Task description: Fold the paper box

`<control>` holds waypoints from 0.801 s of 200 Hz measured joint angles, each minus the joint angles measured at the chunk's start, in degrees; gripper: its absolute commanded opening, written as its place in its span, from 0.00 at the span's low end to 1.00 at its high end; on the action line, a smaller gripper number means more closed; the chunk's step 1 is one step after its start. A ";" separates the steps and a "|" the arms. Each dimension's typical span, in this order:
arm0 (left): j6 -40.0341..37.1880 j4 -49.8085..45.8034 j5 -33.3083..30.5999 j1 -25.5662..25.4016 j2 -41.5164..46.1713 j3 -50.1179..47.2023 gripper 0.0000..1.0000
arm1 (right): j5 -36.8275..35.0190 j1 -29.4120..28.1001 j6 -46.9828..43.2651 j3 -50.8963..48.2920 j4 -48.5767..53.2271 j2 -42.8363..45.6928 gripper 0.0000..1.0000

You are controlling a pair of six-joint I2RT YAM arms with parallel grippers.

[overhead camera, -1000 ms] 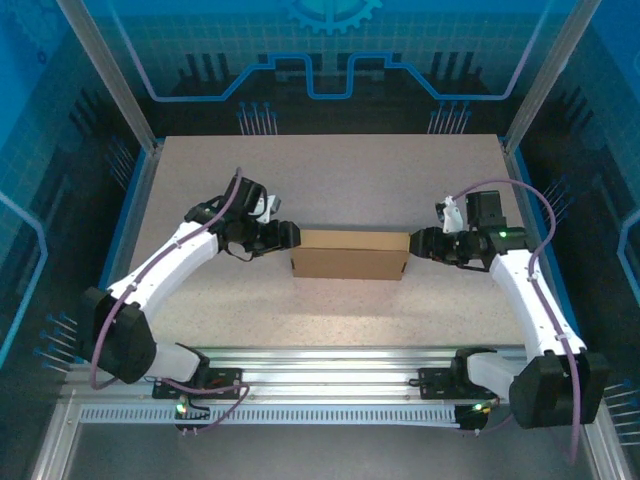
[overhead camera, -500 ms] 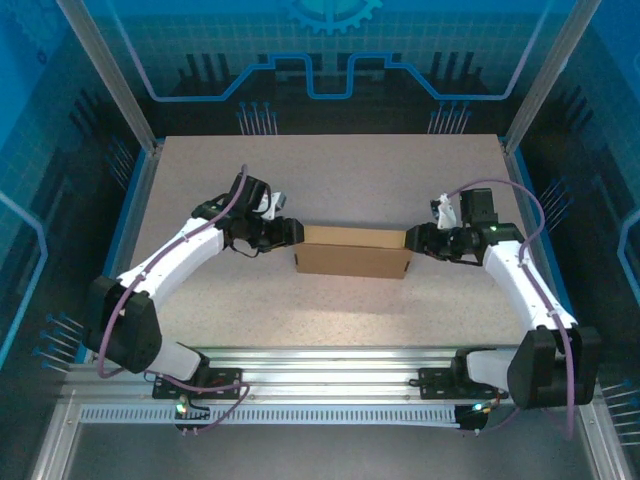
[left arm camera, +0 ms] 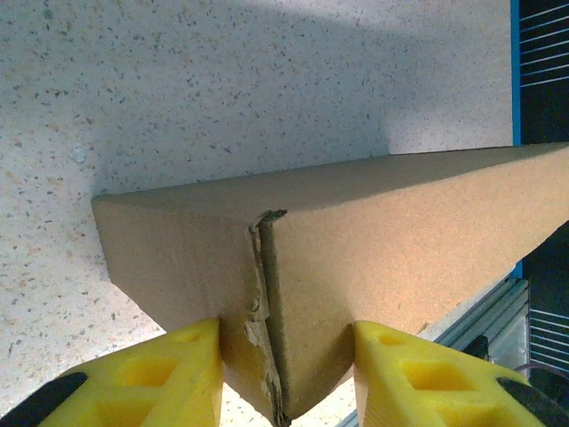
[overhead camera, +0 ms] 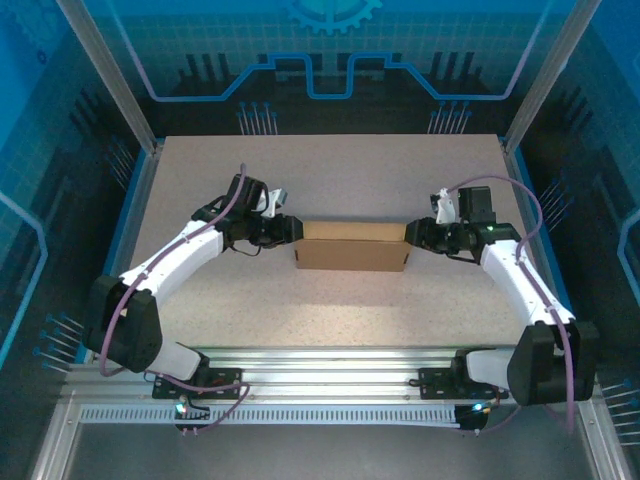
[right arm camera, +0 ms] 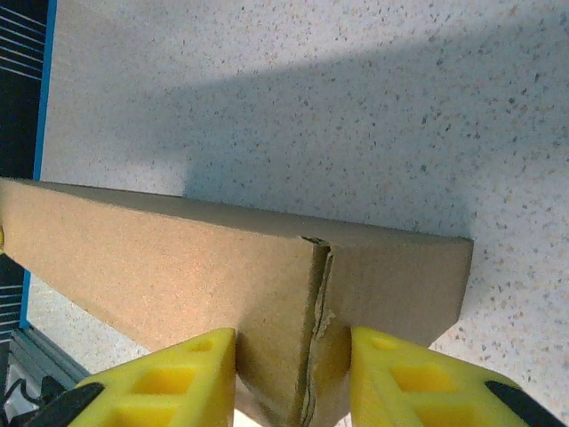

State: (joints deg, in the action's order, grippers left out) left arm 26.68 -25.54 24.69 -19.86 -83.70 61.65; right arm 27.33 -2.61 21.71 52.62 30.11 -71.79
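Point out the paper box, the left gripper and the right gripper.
paper box (overhead camera: 352, 255), top view: middle of its near face.
left gripper (left arm camera: 284, 345), left wrist view: midway between its yellow fingertips.
right gripper (right arm camera: 292, 345), right wrist view: midway between its yellow fingertips.

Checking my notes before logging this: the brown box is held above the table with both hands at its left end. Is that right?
Not quite. The brown box is held above the table with the left hand at its left end and the right hand at its right end, as the top view shows.
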 measured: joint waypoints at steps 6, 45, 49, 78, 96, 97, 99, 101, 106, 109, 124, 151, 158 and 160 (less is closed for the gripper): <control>-0.02 0.15 -0.07 0.02 -0.07 0.02 0.36 | -0.11 -0.07 0.00 0.37 -0.42 -0.55 0.35; -0.02 2.05 -1.25 0.31 -1.01 0.92 0.35 | -1.84 -0.76 -0.09 3.30 -4.74 -4.42 0.35; 0.00 2.32 -1.38 0.31 -1.01 0.92 0.35 | -1.95 -0.83 -0.09 3.32 -5.31 -4.44 0.36; 0.15 7.34 -2.78 0.46 -0.26 -0.68 0.36 | -3.72 -1.68 -0.07 2.38 -11.13 -3.96 0.37; 0.42 11.41 -3.61 0.52 2.45 -5.22 0.36 | -4.39 -2.78 -0.07 -2.16 -16.70 -1.60 0.38; 0.42 11.56 -3.63 0.52 2.73 -5.62 0.36 | -4.39 -2.89 -0.04 -2.69 -17.05 -1.31 0.38; 0.42 11.89 -3.74 0.52 3.15 -6.25 0.36 | -4.44 -3.04 -0.04 -3.28 -17.51 -0.98 0.38; 0.42 12.17 -3.82 0.52 3.43 -6.67 0.36 | -4.52 -3.23 -0.04 -4.13 -18.21 -0.55 0.38; 0.42 12.74 -3.96 0.52 4.44 -8.09 0.36 | -4.59 -3.67 0.00 -5.73 -19.15 0.31 0.38; 0.42 13.05 -4.11 0.52 4.94 -8.85 0.36 | -4.63 -3.93 0.00 -6.80 -19.78 0.83 0.38; 0.44 15.08 -4.66 0.44 7.74 -12.13 0.37 | -4.76 -4.87 0.35 -10.86 -23.32 3.41 0.38; 0.90 18.23 -6.49 -1.16 12.87 -18.36 0.38 | -6.23 -6.64 0.74 -16.17 -27.52 7.54 0.45; 1.36 18.93 -6.95 -1.84 14.40 -20.11 0.38 | -6.95 -7.30 0.98 -17.70 -28.41 8.83 0.46; 1.49 19.08 -7.08 -1.99 14.73 -20.50 0.38 | -7.10 -7.45 1.11 -18.01 -28.55 9.11 0.47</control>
State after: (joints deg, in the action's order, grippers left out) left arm 28.16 -6.46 17.61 -21.85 -68.97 41.15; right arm 20.23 -10.07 22.83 34.61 1.56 -62.67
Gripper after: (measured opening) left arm 0.375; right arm 0.443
